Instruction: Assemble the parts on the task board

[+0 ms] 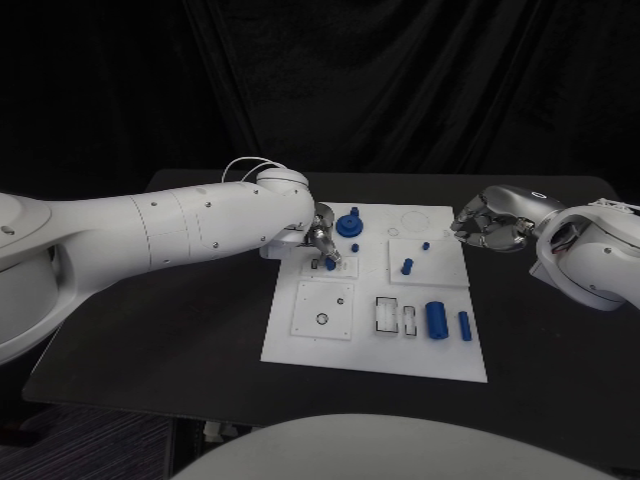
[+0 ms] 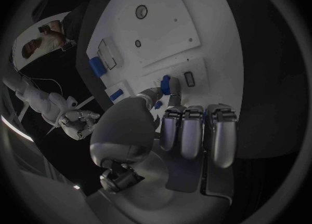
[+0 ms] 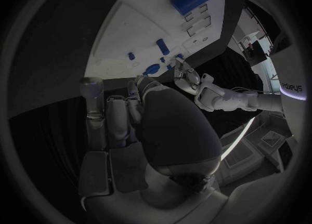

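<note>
left hand [image 1: 322, 243] pinches small blue part [image 2: 166, 84], long axis upright on task board [image 1: 306, 335].

matte black rectangular table [image 1: 190, 330] is seen under everything, its top surface extending past the board on all sides. dark black draped curtain [image 1: 407, 90] is hung behind the table, folds faintly visible across the backdrop.

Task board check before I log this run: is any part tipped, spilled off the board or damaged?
Nothing stands out. The task board lies flat, the blue parts all sit on it, and the left hand pinches one small blue piece over it.
</note>
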Motion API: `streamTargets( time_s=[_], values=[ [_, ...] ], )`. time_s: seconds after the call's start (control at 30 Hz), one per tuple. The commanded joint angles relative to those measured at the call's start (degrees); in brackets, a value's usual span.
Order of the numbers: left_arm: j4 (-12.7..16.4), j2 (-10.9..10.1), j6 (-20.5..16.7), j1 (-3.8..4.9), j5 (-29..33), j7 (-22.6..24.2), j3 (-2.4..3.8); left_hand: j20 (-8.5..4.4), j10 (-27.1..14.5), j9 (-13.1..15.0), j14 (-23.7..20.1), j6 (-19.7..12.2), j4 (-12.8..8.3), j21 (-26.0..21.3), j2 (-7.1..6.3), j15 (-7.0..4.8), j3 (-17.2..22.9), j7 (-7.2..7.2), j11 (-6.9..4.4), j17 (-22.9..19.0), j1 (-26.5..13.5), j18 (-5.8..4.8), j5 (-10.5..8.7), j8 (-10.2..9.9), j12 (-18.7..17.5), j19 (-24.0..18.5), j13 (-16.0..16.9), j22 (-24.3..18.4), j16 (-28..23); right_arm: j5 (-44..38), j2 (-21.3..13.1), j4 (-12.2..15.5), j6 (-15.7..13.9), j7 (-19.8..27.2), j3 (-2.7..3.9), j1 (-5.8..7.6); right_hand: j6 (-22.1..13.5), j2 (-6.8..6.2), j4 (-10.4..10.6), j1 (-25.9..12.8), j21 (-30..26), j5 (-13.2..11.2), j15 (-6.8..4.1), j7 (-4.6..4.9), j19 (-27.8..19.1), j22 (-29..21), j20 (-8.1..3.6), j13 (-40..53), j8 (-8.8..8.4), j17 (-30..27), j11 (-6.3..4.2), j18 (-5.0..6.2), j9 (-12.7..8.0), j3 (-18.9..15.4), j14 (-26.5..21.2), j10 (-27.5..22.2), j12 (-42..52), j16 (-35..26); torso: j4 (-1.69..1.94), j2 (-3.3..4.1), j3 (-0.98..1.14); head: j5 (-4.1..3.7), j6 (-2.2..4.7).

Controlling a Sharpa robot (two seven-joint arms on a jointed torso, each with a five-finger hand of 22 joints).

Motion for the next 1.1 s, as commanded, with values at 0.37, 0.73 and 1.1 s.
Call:
streamTargets(
  time_s=[0.37, 0.73, 1.1],
  values=[
    [6.8, -5.3, -11.5, -0.61, 0.0, 2.3, 0.01, -0.49, 6.0, 1.2, 6.1, -0.1, -1.2, -0.2, -1.47, -0.43, 3.1, -0.45, -0.42, 15.1, -1.5, -0.8, 0.41, 1.0, 0.0, 6.0, 15.0, 15.1, 0.2, -0.2, -0.2, -0.1, -0.3, -1.3, 0.04, -0.14, 0.1, 0.27, -0.1, 0.1, -0.9, 0.2, 0.08, 0.13, -0.6, 3.9, 0.01, -0.3, -0.3, -0.4, 0.12, 1.11, 0.0, 0.5, -0.5, -0.6, -0.4, -0.5, 0.02, 0.01, -0.02, -0.14, 0.01],
    [10.4, -8.6, -19.5, -1.32, 0.0, 5.5, 0.01, -0.48, 6.0, 1.8, 6.1, -0.8, -1.6, -0.2, -1.93, -0.41, 4.4, -0.35, -0.37, 15.1, -2.2, -0.8, 0.4, 1.2, 0.0, 6.0, 15.0, 15.1, 0.2, -0.2, -0.1, -0.3, -0.3, -1.3, 0.04, -0.28, 0.0, 0.25, -0.1, 0.1, -1.2, 0.2, 0.11, 0.15, -0.7, 3.9, 0.03, -0.4, -0.33, -0.5, 0.14, 1.16, 0.0, 0.5, -0.6, -0.8, -0.5, -0.7, 0.06, 0.0, -0.01, -0.07, 0.01],
    [13.0, -11.2, -31.9, -3.96, -4.3, 10.9, 0.01, -0.38, 6.0, 2.2, 6.1, -1.5, -1.6, -0.2, -2.19, -0.28, 5.6, -0.09, -0.18, 15.1, -2.8, -0.8, 0.23, 1.2, 0.0, 6.0, 15.0, 15.1, 0.2, -0.2, -0.2, -0.2, -0.7, -1.3, 0.04, -0.3, -0.1, 0.19, -0.1, 0.1, -1.4, 0.3, 0.14, 0.19, -0.9, 3.8, 0.05, -0.5, -0.42, -0.6, 0.18, 1.18, 0.0, 0.6, -0.7, -1.0, -0.6, -0.8, 0.0, -0.04, 0.01, -0.06, 0.01]
  ],
)
